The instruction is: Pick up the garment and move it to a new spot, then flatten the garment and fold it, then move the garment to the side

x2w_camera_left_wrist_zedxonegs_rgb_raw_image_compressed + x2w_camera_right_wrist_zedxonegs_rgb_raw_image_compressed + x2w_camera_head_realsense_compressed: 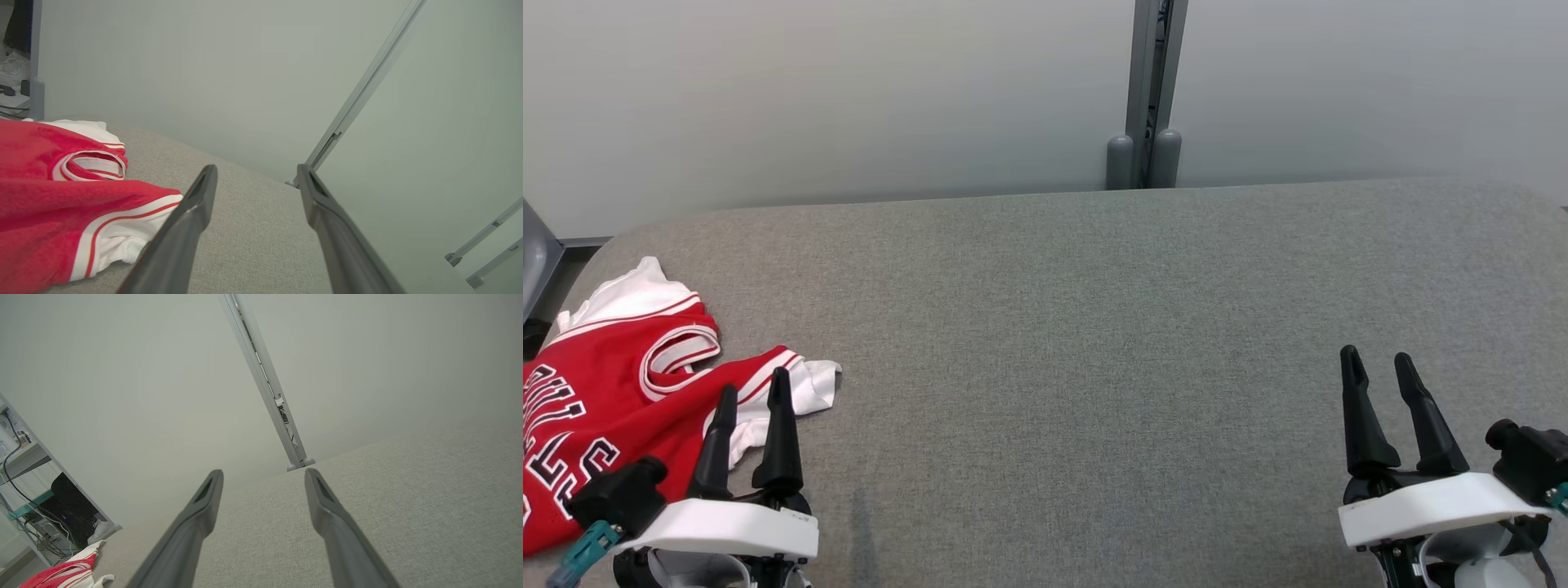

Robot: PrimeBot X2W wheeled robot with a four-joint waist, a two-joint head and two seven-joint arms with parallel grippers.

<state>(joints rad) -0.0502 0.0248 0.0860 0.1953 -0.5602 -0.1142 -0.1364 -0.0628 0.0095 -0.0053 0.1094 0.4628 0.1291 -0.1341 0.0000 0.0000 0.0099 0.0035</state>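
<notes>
A crumpled red and white basketball jersey (605, 392) lies at eight o'clock on the grey fabric surface (1094, 327), near its rounded corner. The left claw (753, 384), spread and empty, hangs at seven o'clock by the jersey's white hem. At twelve, a grey post (1150, 82) splits the pale wall (849, 98). The right claw (1376, 355), also spread and empty, hangs at four o'clock.

LIGHT: bright, even, diffuse; no glare | SHADOWS: faint, soft-edged; one dim streak on worktop (862, 523) at 7 o'clock, head view | FOCUS: head view sharp; left claw (256, 169) fingers (179, 232) soft toward 6 o'clock, left wrist view | DISTORTION: wide-angle; wall post (358, 94) leans toward 1 o'clock
</notes>
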